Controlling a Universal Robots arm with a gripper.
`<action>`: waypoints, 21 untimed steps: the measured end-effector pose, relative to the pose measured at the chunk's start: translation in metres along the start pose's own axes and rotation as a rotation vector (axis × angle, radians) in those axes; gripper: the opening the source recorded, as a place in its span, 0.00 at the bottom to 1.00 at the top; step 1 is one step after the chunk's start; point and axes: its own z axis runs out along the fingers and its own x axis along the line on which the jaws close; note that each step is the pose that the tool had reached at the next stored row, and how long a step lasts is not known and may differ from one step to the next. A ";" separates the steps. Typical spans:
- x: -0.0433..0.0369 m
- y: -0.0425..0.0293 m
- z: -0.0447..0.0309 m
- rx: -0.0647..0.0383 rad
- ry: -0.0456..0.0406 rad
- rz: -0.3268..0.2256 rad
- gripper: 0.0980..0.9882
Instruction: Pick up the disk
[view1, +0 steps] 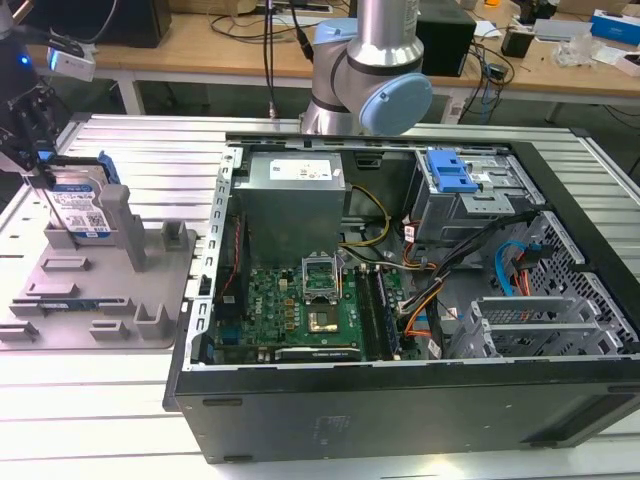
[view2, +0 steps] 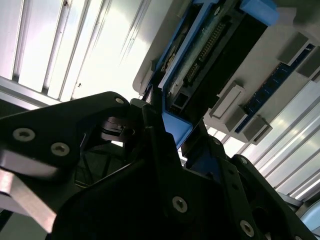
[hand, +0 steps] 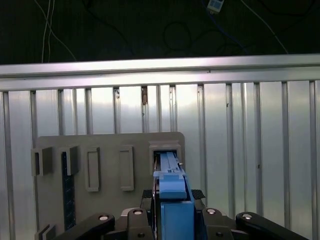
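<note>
The disk (view1: 82, 208) stands on edge in the grey holder (view1: 110, 300) at the exterior view's left, its white-and-blue label facing the camera. My gripper (view1: 42, 170) comes down onto its top edge from above. In both wrist views the disk's blue side trim (hand: 172, 192) (view2: 175, 127) sits between my dark fingers (hand: 197, 196), which press on it from both sides. My gripper (hand: 173, 200) is shut on the disk. The disk's lower end still reaches the holder's slot (hand: 165, 150); I cannot tell whether it rests there or is slightly lifted.
An open computer case (view1: 400, 250) takes up the middle and right of the slatted metal table (view1: 130, 150), with a blue bracket (view1: 448, 172) in its drive bay. The arm's base (view1: 365, 70) stands behind the case. Upright posts (view1: 180, 238) rise from the holder beside the disk.
</note>
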 end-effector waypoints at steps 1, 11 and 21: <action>0.0000 0.0000 0.0000 0.000 0.0000 0.000 0.35; 0.0000 0.0000 0.0002 0.000 0.0000 0.000 0.30; 0.0004 0.0006 -0.0182 0.000 0.0005 0.000 0.30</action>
